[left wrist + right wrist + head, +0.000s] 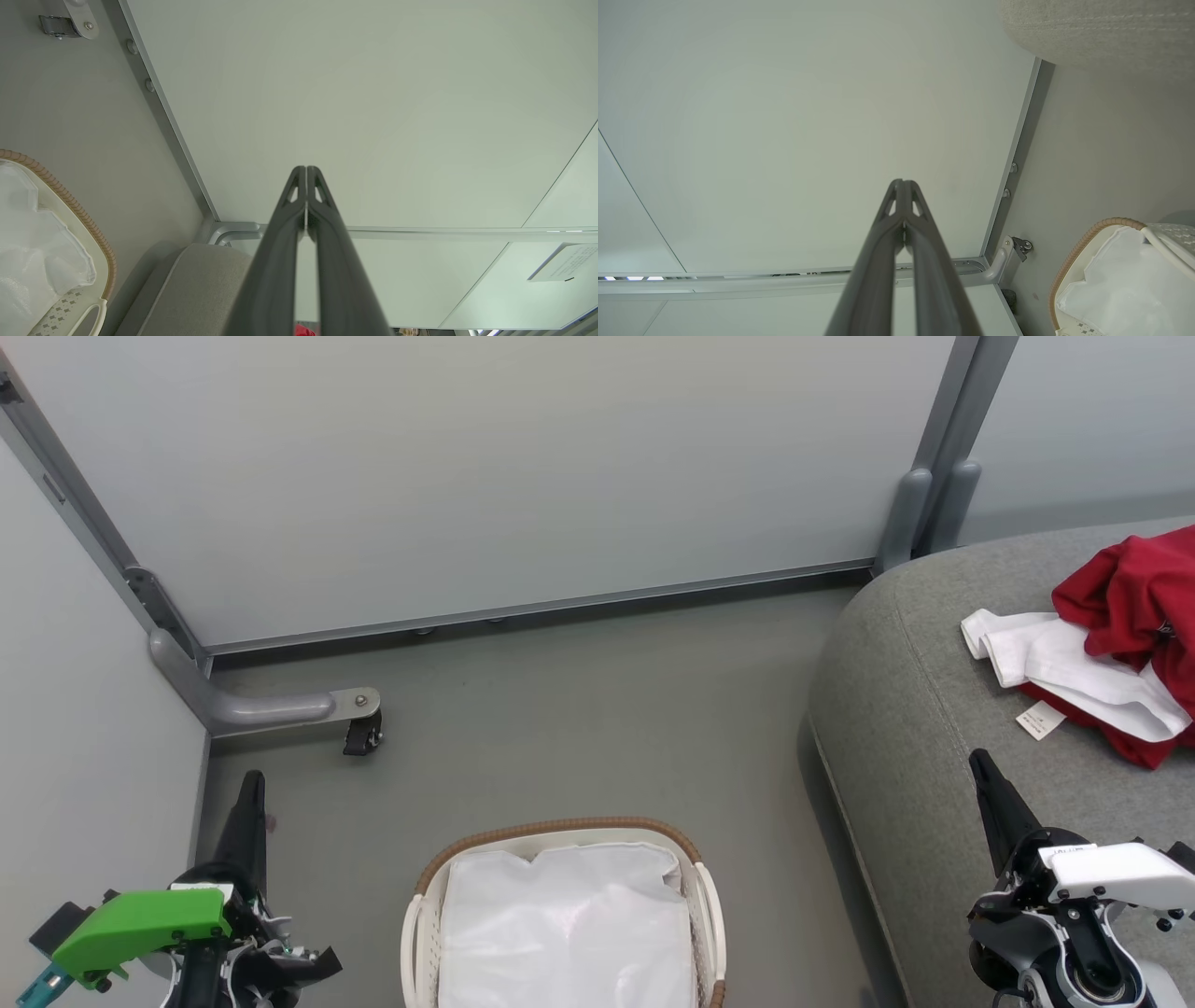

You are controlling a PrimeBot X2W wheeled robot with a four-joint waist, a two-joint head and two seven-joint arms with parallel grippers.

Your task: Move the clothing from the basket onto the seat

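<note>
The red clothing (1134,593) with white sleeves lies crumpled on the grey seat (915,709) at the right edge of the head view. The basket (415,924), white with a brown woven rim, stands on the floor at bottom centre, and inside it I see just its white liner (569,933). My left gripper (252,779) is shut and holds nothing, to the left of the basket. My right gripper (978,761) is shut and holds nothing, over the seat's front edge. Both wrist views show fingers pressed together: left gripper (306,169), right gripper (902,182).
Pale partition panels (485,467) with grey metal frames close off the back and left. A grey bracket foot with a black caster (359,733) rests on the floor at left. Open grey floor (597,719) lies between basket, wall and seat.
</note>
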